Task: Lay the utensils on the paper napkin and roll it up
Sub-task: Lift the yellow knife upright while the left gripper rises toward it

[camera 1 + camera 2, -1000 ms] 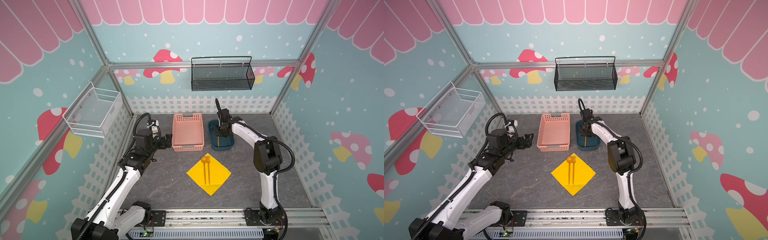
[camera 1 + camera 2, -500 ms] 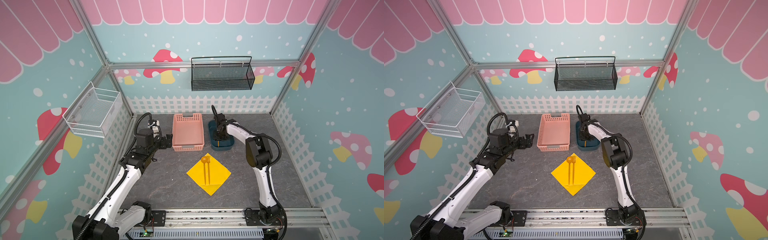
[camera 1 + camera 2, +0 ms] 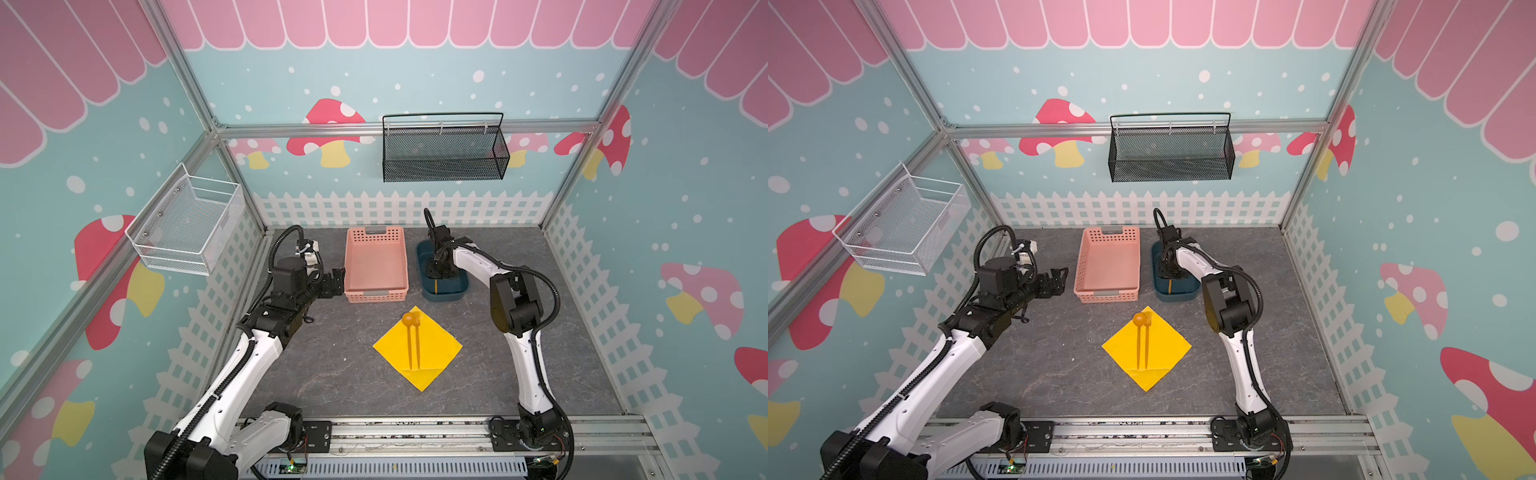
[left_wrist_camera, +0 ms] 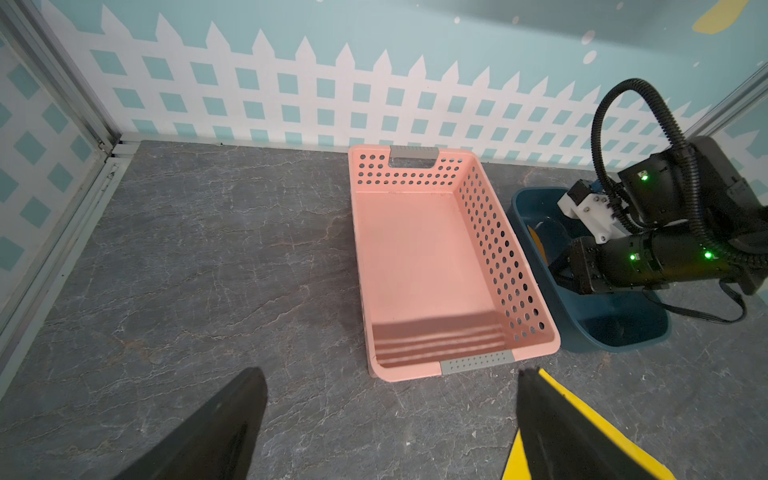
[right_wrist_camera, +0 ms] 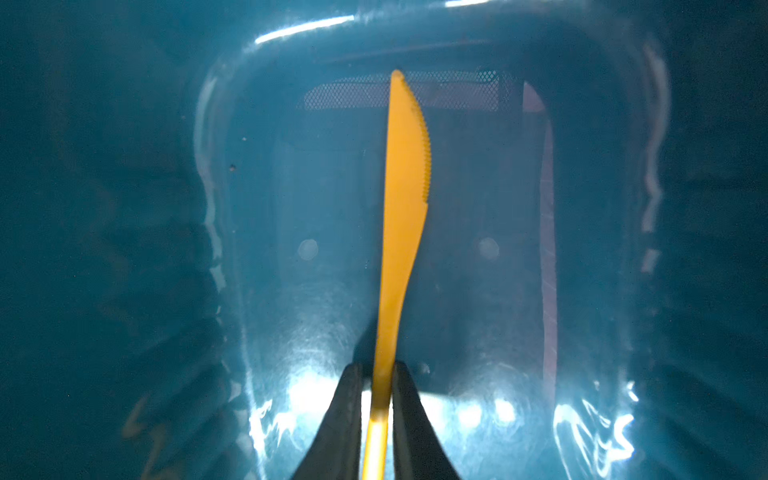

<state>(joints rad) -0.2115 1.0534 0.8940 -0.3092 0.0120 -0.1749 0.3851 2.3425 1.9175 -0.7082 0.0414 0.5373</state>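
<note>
Pinching the knife (image 5: 405, 187) in the tub (image 5: 124, 208), right fingers (image 5: 347, 419) sit narrow; left fingers (image 4: 208, 436) gape wide, empty.

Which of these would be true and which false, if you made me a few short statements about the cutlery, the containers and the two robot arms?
1. A spoon and a fork lie side by side on the napkin. True.
2. The knife sits in the pink basket. False: the basket is empty, and the knife is down in the blue tub.
3. The right gripper is closed on the knife's handle. True.
4. The left gripper is clamped on a corner of the napkin. False: it is open, holds nothing and hovers beside the pink basket.
</note>
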